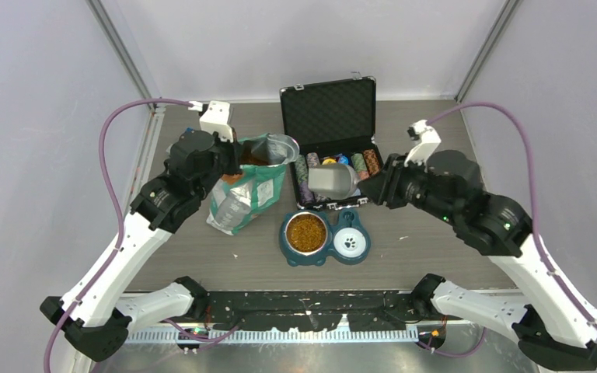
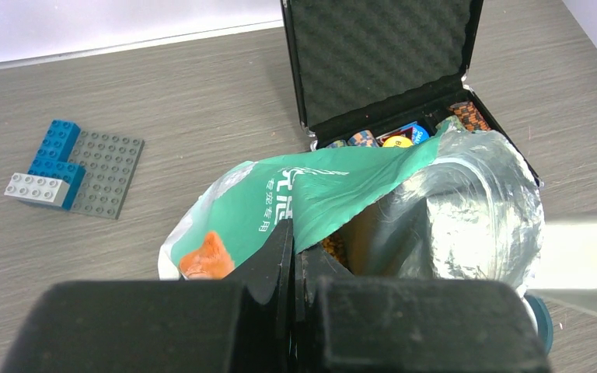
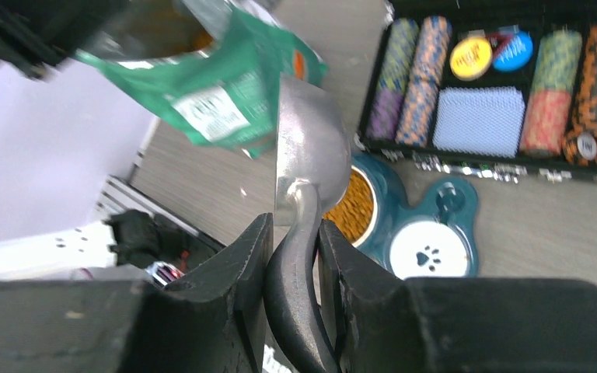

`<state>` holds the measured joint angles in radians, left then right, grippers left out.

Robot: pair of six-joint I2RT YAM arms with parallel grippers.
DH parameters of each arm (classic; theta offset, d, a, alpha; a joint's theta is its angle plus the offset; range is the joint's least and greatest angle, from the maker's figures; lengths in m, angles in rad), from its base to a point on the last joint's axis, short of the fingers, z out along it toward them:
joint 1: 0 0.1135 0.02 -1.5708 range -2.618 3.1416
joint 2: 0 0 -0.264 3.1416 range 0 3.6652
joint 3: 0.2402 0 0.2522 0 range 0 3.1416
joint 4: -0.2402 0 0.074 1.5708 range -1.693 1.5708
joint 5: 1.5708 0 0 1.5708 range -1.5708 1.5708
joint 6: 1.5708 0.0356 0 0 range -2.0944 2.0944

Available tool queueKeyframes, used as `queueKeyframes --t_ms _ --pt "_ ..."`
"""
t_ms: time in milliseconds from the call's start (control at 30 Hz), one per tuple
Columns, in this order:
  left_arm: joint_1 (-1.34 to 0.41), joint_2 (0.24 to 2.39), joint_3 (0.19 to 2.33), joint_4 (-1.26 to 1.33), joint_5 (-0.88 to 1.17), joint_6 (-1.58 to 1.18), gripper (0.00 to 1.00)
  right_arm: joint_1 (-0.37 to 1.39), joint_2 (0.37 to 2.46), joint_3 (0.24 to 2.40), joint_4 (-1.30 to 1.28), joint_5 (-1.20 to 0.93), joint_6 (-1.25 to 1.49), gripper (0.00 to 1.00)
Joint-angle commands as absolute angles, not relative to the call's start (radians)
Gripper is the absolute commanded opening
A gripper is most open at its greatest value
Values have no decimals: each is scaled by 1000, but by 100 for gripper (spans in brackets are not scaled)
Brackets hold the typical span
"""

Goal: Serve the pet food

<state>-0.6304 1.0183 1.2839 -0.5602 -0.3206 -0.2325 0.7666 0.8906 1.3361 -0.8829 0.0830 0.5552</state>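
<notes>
The pet food fills the left bowl of a teal double pet dish; it also shows in the right wrist view. More pet food shows inside the open teal-and-white bag. My left gripper is shut on the bag's rim and holds its mouth open. My right gripper is shut on the silver handle of a metal scoop, which hangs above the dish; the scoop is right of the bag.
An open black case with rows of poker chips stands behind the dish. The dish's right bowl is white with a paw print. Blue and grey toy bricks on a grey plate lie left of the bag.
</notes>
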Motion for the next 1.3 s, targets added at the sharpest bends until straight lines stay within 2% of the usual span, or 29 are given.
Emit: queueKeyframes --t_ms 0,100,267,467,633,967,1267 --pt "-636 992 1290 -525 -326 -244 0 770 860 1440 -729 105 547 5" --pt "-636 998 1297 -524 -320 -244 0 770 882 1491 -689 80 520 5" --pt "-636 1007 1302 -523 -313 -251 0 770 954 1565 -586 -84 482 5" --pt "-636 1007 1314 -539 -314 -257 0 769 1138 1646 -509 -234 340 5" --pt "-635 996 1312 -544 -318 -263 0 771 1230 1744 -623 -256 186 5" --pt "-638 1016 1347 -556 -266 -270 0 772 1303 1799 -773 -315 -230 5" --pt "-645 1025 1361 -550 -235 -314 0 773 1551 2065 -933 -248 -90 5"
